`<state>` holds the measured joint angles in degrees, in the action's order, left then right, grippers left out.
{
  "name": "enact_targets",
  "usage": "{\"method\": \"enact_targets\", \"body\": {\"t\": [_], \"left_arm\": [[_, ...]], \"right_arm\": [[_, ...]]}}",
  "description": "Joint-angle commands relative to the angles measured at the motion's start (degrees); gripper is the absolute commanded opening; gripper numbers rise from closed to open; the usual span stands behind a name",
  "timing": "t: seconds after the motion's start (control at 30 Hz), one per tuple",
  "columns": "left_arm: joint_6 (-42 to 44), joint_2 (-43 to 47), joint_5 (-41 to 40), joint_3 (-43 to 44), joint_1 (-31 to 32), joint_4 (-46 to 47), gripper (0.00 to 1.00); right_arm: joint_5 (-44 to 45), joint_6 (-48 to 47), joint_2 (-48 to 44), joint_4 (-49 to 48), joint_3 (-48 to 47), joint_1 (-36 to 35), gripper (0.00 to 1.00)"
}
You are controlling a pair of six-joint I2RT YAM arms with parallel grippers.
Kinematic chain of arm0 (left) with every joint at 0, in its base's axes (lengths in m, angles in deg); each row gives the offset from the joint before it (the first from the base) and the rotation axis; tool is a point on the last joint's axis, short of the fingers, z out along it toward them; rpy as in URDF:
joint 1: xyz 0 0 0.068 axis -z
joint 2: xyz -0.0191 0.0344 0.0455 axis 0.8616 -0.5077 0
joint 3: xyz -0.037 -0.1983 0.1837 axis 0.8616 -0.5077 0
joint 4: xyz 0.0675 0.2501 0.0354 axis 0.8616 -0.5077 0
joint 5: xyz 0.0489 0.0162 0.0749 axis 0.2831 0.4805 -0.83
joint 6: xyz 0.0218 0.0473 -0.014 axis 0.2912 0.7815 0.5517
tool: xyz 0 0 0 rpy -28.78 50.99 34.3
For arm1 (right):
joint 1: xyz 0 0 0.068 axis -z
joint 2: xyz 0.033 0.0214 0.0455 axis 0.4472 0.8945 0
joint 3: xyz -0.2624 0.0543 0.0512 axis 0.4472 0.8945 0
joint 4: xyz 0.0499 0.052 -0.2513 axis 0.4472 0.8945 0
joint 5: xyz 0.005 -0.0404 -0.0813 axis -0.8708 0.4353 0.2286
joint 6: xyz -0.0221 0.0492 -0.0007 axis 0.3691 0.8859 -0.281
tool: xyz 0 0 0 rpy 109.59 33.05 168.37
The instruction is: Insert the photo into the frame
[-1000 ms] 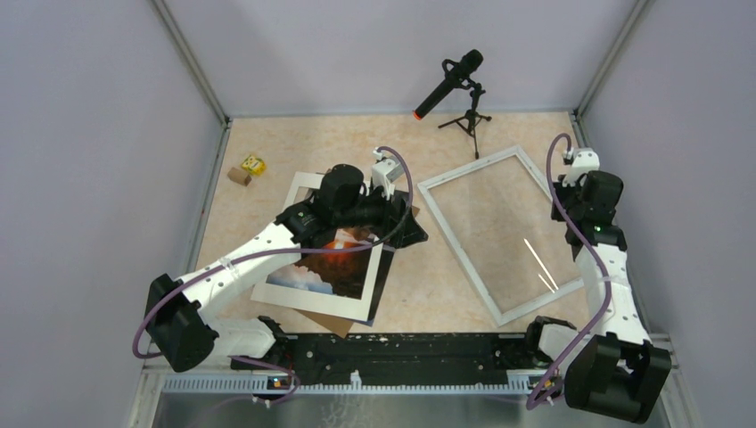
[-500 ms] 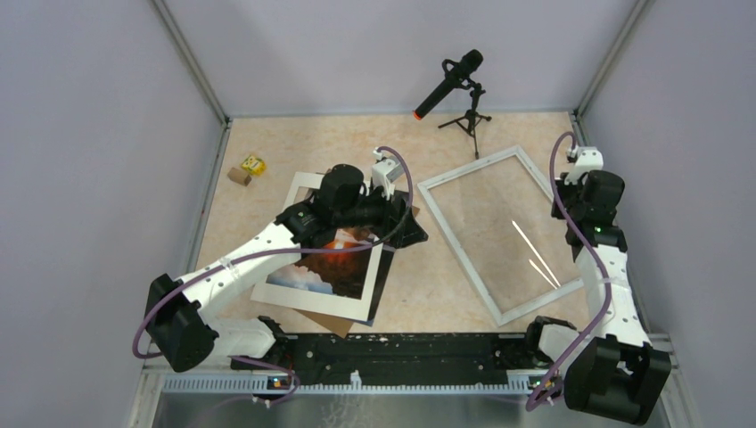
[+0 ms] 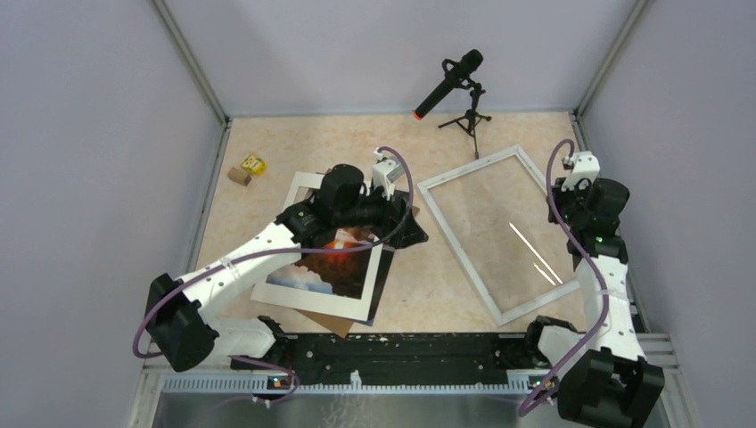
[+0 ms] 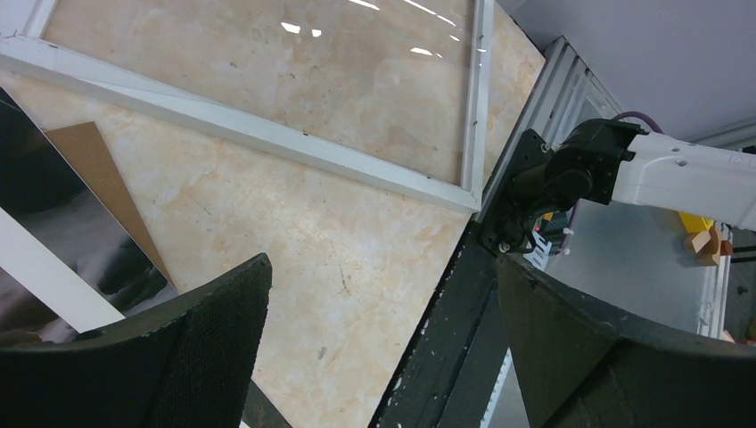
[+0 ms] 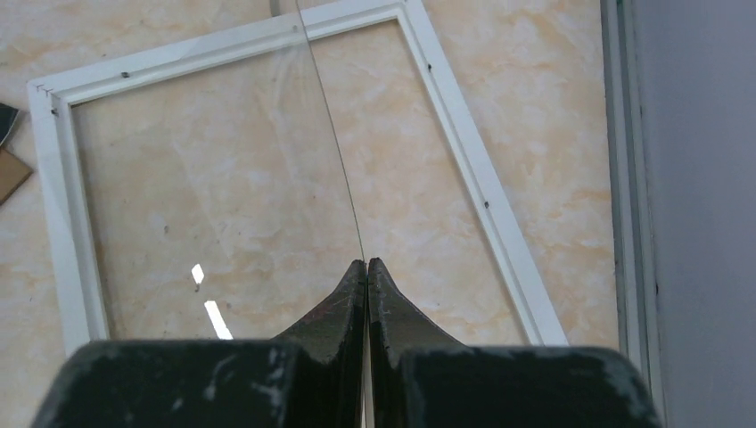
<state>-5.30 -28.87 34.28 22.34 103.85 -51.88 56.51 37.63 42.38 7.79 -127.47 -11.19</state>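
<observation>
**White frame to the right of the photo, long sides not in line**

The photo (image 3: 325, 267) lies face up on the left half of the table (image 3: 294, 143), on top of a white mat (image 3: 303, 189) and a brown backing board (image 3: 328, 323) that pokes out at its near edge. The frame (image 3: 459, 254) lies flat on the right half, just beside this pile but apart from it.

The left gripper (image 4: 383, 267) hovers over the photo's far right corner with its fingers spread wide and nothing between them. From there the frame is to the right. The photo's long axis runs near to far and leans right at the far end, while the frame's leans left. I judge the photo needs a turn as well as a shift to the right.

The left arm is nearer the photo and the right arm is nearer the frame. The right gripper (image 5: 366, 263) is pressed together over the frame's right side, apparently pinching the edge of a clear pane (image 5: 328, 116) tilted up from it.

Count: one photo, one frame, one mat, one board, one pane, one microphone (image 3: 446, 85), and two small blocks (image 3: 248, 167) at the far left.
</observation>
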Motion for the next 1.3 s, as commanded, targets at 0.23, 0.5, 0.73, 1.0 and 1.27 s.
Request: {"method": "enact_targets", "body": {"t": [0.23,0.5,0.73,1.0,1.27], "left_arm": [[0.54,-0.25,0.94,1.52,0.12,1.46,0.98],[0.41,0.30,1.12,0.75,-0.06,2.41,0.98],[0.20,0.18,1.10,0.35,-0.14,2.82,0.98],[-0.63,-1.25,3.34,-0.07,-1.16,3.79,0.98],[-1.10,-1.12,3.58,1.08,-3.26,2.04,0.98]], "right_arm": [[-6.78,-4.41,-8.10,6.77,-3.07,0.54,0.00],[-3.40,-4.90,-15.00,12.67,-7.17,0.50,0.00],[-4.28,-1.45,-19.35,13.23,-10.22,-0.17,0.00],[5.44,11.31,-18.21,20.86,-21.73,-2.93,0.00],[-1.04,13.45,-14.41,29.12,-32.84,-7.18,0.00]]}}
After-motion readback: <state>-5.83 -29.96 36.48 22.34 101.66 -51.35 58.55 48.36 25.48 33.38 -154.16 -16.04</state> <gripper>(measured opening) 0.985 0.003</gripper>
